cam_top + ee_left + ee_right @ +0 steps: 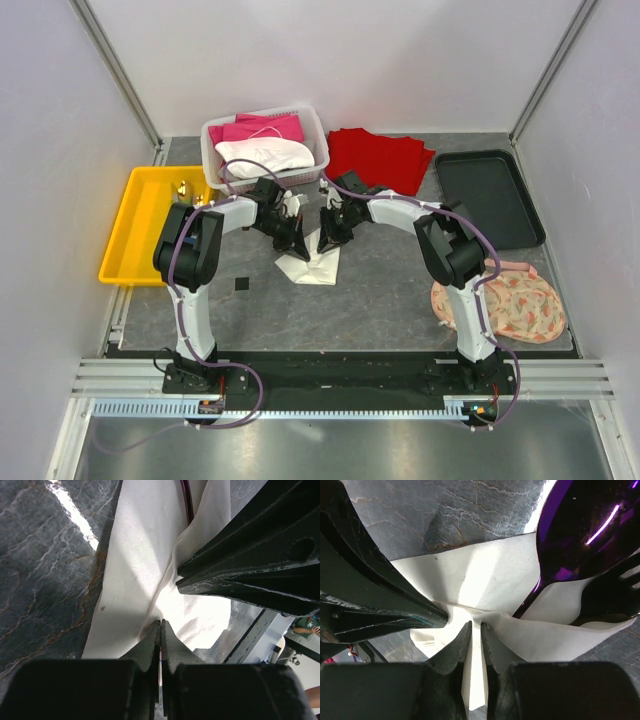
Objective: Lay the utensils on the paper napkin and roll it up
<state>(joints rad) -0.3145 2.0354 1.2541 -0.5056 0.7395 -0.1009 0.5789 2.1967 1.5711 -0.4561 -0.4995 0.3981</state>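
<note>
Right wrist shows one purple spoon (580, 530), one fork (615, 597), one napkin (485, 575).

matt paper napkin (485, 580); glossy purple spoon (580, 530); marbled, sheeny table (445, 510)

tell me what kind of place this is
Probably a robot lab test cell: plain white panel walls, two arms bolted at the table edge, and props like a yellow tray and white basket.

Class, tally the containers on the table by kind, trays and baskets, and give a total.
Trays: 2, the yellow plastic tray and the flat black tray
Baskets: 1, the white plastic basket
Total: 3
</note>
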